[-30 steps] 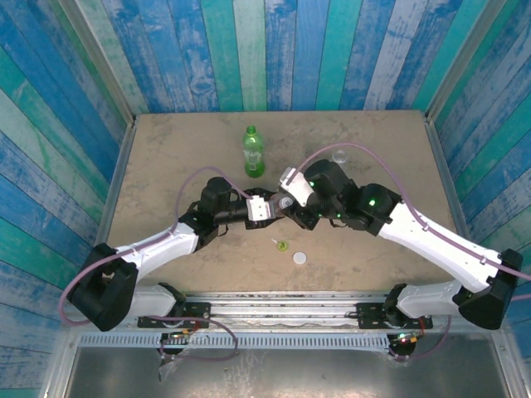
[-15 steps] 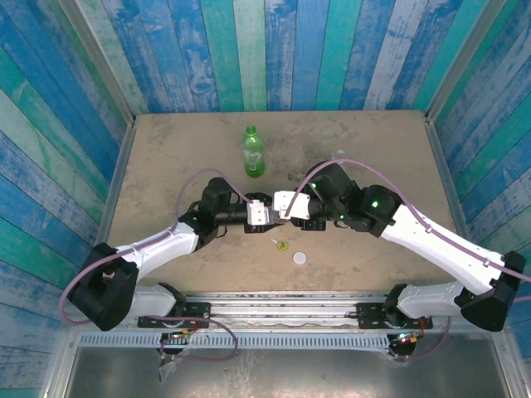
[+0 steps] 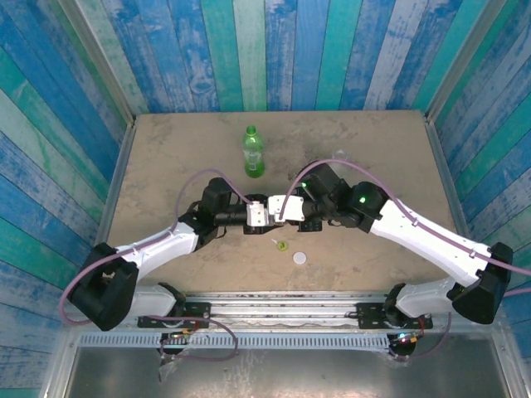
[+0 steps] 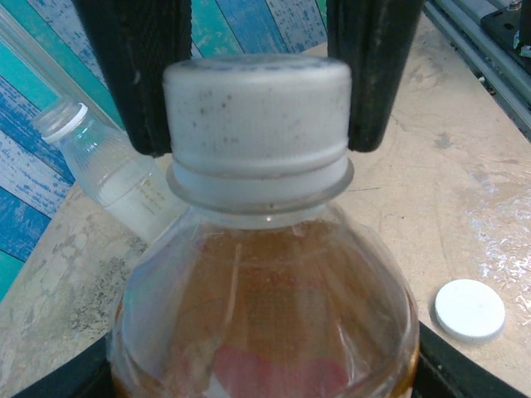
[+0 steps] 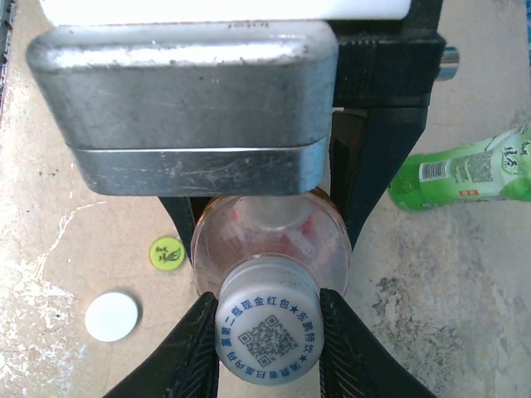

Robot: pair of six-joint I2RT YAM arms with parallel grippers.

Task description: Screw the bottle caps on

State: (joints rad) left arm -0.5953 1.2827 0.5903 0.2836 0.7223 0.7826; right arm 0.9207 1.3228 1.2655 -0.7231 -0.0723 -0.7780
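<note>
My left gripper (image 3: 259, 212) is shut on the amber bottle (image 4: 265, 307) with the red label, holding it off the table with its neck pointing toward the right arm. A white cap (image 5: 268, 337) with a printed code sits on that neck. My right gripper (image 5: 268, 352) is shut on this cap, one black finger (image 4: 137, 75) pressed against each side. On the table lie a yellow-green cap (image 3: 282, 245) and a second white cap (image 3: 299, 258). The green bottle (image 3: 253, 153) stands upright farther back. The clear bottle (image 4: 116, 174) stands uncapped behind.
Both arms meet at the table's middle, wrists close together. The loose caps lie just in front of them, toward the near edge. Blue and green plank walls (image 3: 249, 50) close in the table on three sides.
My right gripper has moved left onto the bottle's neck and its fingers have closed on the white cap. The left arm and the amber bottle have stayed put.
</note>
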